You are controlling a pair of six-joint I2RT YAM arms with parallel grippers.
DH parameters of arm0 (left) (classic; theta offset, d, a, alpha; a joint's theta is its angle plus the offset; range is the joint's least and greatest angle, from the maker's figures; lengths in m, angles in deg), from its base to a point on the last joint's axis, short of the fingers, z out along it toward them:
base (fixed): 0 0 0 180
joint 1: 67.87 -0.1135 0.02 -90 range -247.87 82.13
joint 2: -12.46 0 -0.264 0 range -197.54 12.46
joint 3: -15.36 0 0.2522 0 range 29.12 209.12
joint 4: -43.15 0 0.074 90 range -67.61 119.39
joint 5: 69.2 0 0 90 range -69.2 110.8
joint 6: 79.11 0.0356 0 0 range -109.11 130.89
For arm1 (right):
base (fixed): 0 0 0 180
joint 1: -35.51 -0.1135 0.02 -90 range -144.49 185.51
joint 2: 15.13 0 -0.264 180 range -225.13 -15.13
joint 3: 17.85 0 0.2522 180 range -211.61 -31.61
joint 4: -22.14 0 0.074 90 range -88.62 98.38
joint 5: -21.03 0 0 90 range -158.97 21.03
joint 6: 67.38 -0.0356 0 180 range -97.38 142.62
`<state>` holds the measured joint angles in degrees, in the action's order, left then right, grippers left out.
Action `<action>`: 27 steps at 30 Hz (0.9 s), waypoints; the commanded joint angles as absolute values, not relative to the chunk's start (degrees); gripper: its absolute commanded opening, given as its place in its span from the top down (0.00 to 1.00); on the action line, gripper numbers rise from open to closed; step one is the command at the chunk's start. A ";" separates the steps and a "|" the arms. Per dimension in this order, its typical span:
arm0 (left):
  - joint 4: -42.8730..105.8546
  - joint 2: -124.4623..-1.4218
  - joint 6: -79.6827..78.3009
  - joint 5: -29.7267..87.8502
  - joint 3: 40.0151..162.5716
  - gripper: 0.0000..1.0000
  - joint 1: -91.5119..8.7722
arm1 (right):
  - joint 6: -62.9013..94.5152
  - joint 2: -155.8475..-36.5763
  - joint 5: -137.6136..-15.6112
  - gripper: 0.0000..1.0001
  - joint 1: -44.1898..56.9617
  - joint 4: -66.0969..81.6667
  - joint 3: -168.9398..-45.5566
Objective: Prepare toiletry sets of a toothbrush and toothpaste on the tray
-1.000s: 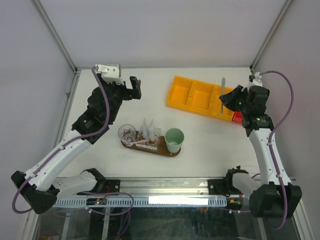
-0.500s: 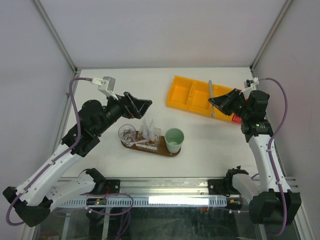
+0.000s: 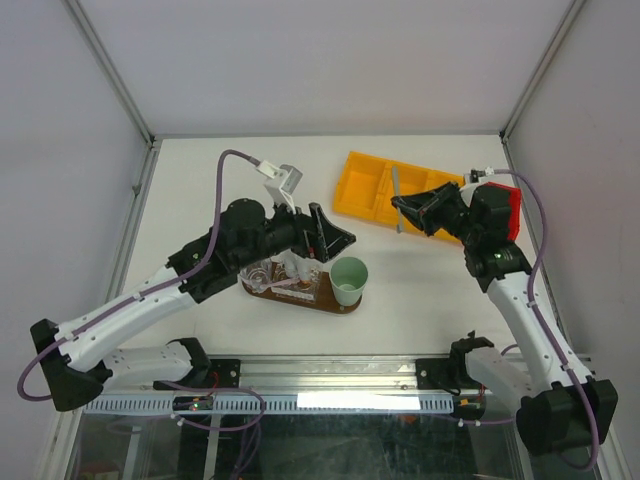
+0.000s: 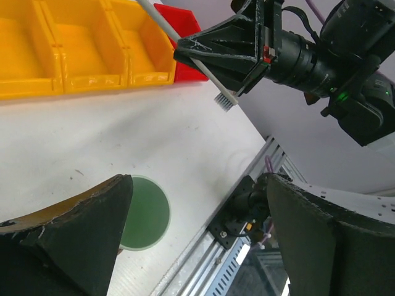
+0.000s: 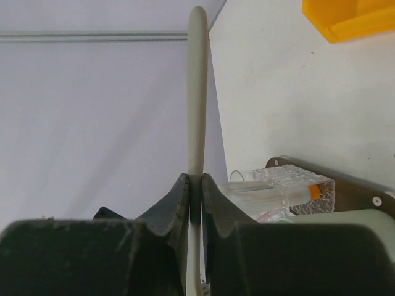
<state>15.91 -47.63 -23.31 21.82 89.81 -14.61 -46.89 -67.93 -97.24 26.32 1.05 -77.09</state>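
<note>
My right gripper (image 3: 406, 211) is shut on a thin pale grey toothbrush (image 3: 396, 198) and holds it in the air over the yellow bin, bristles down. The right wrist view shows its handle (image 5: 197, 92) clamped upright between the jaws (image 5: 195, 185). The dark brown tray (image 3: 322, 303) lies at the near middle. It carries white tubes (image 3: 297, 266) and a pinkish brush, partly hidden by my left arm. My left gripper (image 3: 336, 234) hangs open and empty above the tray's right half. The left wrist view shows the brush (image 4: 185, 49) held by the right gripper.
A mint-green cup (image 3: 349, 275) stands at the tray's right end and shows in the left wrist view (image 4: 145, 213). A clear glass (image 3: 254, 271) stands at its left end. The yellow compartmented bin (image 3: 380, 187) lies at the back right, with a red box (image 3: 507, 205) beside it.
My left arm has swung right and down, over the tray. My right gripper has carried the toothbrush left, still over the bin.
</note>
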 commanded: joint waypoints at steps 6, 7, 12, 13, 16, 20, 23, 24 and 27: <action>11.37 -52.49 -18.39 5.62 99.39 0.15 -7.70 | -58.80 -69.52 -79.27 1.00 17.62 -9.24 -84.69; 10.75 -53.37 -18.05 3.48 100.21 0.16 -6.48 | -60.04 -69.53 -78.44 1.00 17.08 -9.08 -84.44; 6.59 -59.51 -15.69 -8.78 106.72 0.22 0.41 | -63.21 -70.07 -74.53 1.00 13.93 -9.06 -83.98; 5.78 -60.91 -14.97 -11.21 108.25 0.23 1.62 | -63.88 -70.25 -74.03 1.00 13.45 -9.21 -83.98; 3.75 -65.13 -11.94 -17.23 112.51 0.26 4.67 | -65.49 -71.12 -73.63 1.00 12.13 -9.32 -83.93; -0.65 -71.58 -9.77 -21.08 118.42 0.33 6.06 | -67.20 -71.73 -73.37 1.00 10.95 -9.04 -83.34; -3.56 -75.41 -9.42 -22.35 121.85 0.39 6.61 | -68.08 -71.36 -72.60 1.00 10.27 -9.02 -83.06; -4.54 -76.57 -9.35 -22.76 122.76 0.41 6.83 | -68.22 -71.11 -72.20 1.00 9.97 -9.08 -82.99; -6.73 -79.36 -9.27 -23.78 124.83 0.45 7.32 | -68.51 -70.64 -71.17 1.00 9.47 -9.45 -82.94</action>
<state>-2.75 -77.25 -11.26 -19.34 120.43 6.41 -66.52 -71.99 -74.62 10.30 -9.99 -81.85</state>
